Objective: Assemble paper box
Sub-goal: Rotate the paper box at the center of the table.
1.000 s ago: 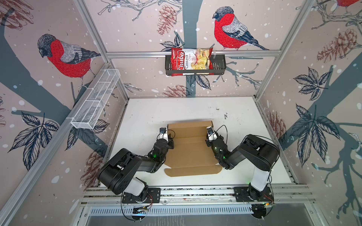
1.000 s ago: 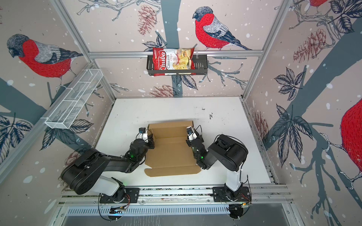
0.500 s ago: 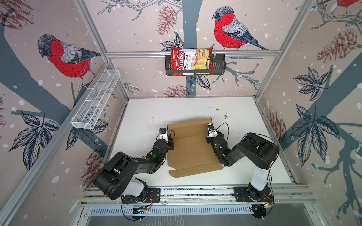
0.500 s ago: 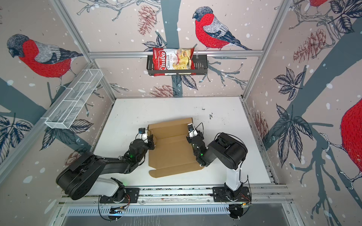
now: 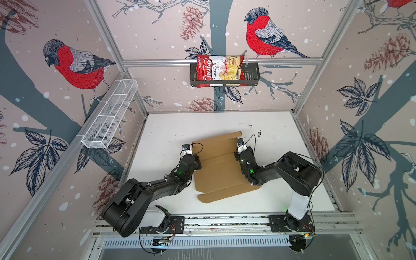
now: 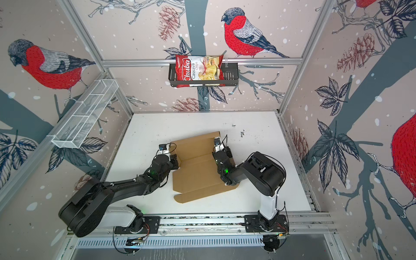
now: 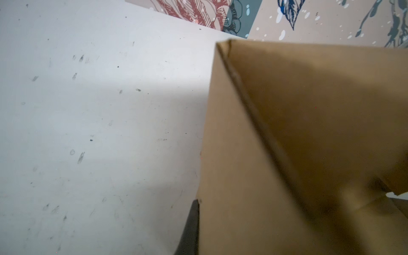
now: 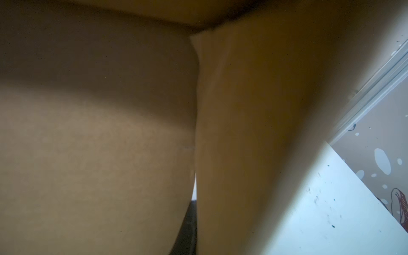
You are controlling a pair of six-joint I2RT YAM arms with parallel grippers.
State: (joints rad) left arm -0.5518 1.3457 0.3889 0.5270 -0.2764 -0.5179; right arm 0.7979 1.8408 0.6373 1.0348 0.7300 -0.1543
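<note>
A: Looking down on the paper box (image 5: 218, 171), lying on the counter (image 5: 171, 130), sandwiched between the left hand (image 5: 198, 161) and the right hand (image 5: 236, 155).

B: Confirmed in both top views. Long axis running away from the arm bases, by the look of it, and slightly skewed. Far panel (image 5: 216, 144) tipped up, near flap (image 5: 225, 195) flat on the counter.

A: And the left hand?

B: Pinched together on the box's left flap (image 7: 242, 154). Going by the left wrist view: one finger (image 7: 191, 227) pressed to the outside of the cardboard, its partner hidden behind.

A: Same story for the right hand?

B: Looks clamped on the right flap (image 8: 242, 132). Dark finger (image 8: 187, 231) tight against the cardboard, the other finger out of sight, so judging the pinch rather than seeing all of it.

A: So which way from each hand to the work?

B: Straight inboard. From the left hand, box body toward the right hand; from the right hand, body toward the left. Neither nearer: both touching, roughly level with each other across the short axis, just beside the crease under the raised far panel.

A: Meaning what for the coming move?

B: Probably letting go of both upright flaps, the right hand first, then the left. Worth watching the skew, with an uneven pull likely to twist the sheet on the counter.
</note>
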